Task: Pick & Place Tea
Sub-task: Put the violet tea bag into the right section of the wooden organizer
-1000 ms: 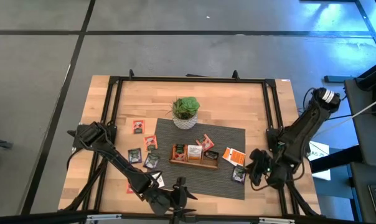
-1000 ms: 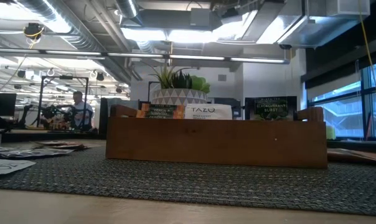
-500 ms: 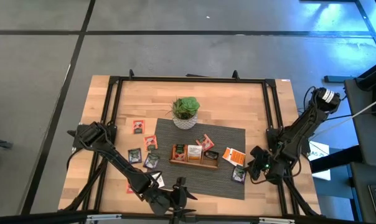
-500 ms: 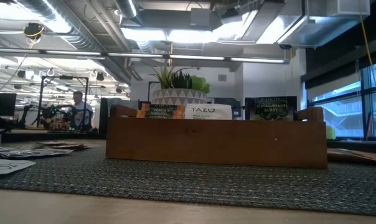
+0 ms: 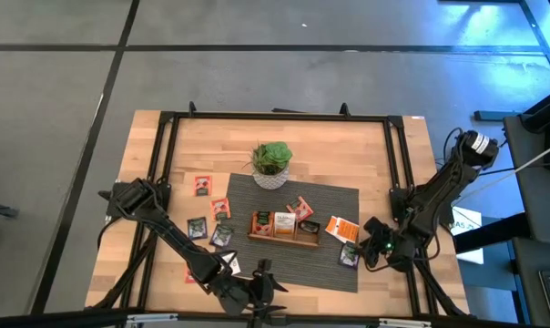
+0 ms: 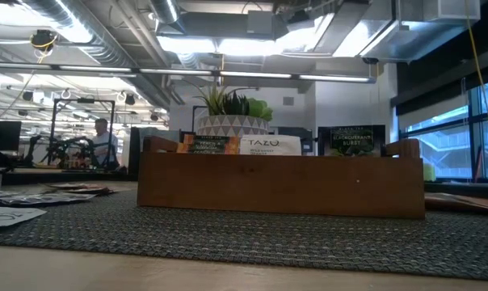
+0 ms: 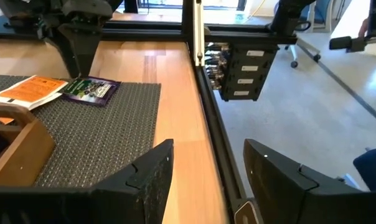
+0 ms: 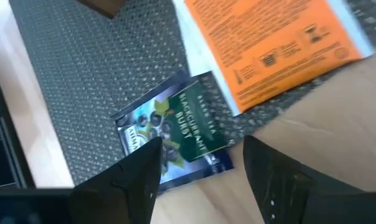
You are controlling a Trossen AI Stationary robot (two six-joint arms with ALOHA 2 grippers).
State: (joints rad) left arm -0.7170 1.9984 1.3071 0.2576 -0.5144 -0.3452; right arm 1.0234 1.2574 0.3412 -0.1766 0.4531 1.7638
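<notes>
Left gripper (image 5: 257, 290) hung raised over the table's near edge, fingers spread and empty, right gripper (image 8: 197, 171) bent down at the grey mat's (image 5: 334, 205) right end, fingers parted above a dark blackcurrant sachet (image 8: 172, 130), white-and-orange sachet (image 8: 272, 46) just beyond, wooden tray (image 5: 284, 239) with upright sachets mid-mat, plant pot (image 5: 271, 164) farthest.

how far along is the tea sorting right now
Done: three sachets already stand in the wooden tray. In hand: the right gripper, jaws open, hovers over the dark blackcurrant sachet beside the orange sachet. Left: those two, plus loose sachets on the mat's left side. The left gripper waits, open.
</notes>
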